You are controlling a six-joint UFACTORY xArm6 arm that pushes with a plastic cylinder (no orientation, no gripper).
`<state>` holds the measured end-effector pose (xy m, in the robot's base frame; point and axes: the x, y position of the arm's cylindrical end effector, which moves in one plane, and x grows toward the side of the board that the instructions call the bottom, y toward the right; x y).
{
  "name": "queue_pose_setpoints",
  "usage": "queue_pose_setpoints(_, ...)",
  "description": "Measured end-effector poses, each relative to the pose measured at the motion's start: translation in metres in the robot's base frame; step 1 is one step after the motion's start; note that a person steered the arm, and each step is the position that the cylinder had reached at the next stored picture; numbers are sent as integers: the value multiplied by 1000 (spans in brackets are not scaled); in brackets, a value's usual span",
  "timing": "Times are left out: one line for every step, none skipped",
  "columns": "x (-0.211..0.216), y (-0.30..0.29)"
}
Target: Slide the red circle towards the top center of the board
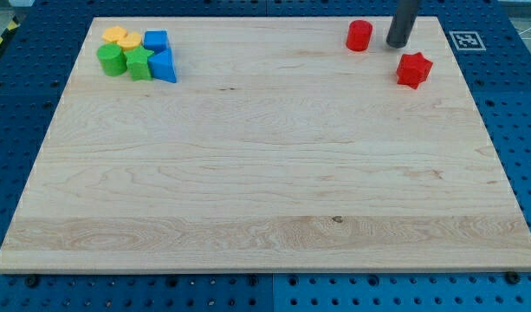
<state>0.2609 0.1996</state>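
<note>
The red circle (359, 35), a short red cylinder, stands near the top edge of the wooden board (265, 173), right of centre. My tip (397, 43) is the lower end of a dark rod just to the right of the red circle, with a small gap between them. A red star block (414, 69) lies below and to the right of my tip.
A cluster of blocks sits at the board's top left: two yellow blocks (120, 37), a green cylinder (111, 60), a green star (139, 62), a blue cube (155, 41) and a blue triangle (165, 66). A black-and-white marker tag (465, 40) lies at the top right corner.
</note>
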Motion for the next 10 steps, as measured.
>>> queue_pose_setpoints(0,-25)
queue_pose_setpoints(0,-49)
queue_pose_setpoints(0,-67)
queue_pose_setpoints(0,-81)
queue_pose_setpoints(0,-92)
queue_pose_setpoints(0,-101)
queue_pose_setpoints(0,-92)
queue_pose_setpoints(-10,-81)
queue_pose_setpoints(-10,-82)
queue_pose_setpoints(-22,-82)
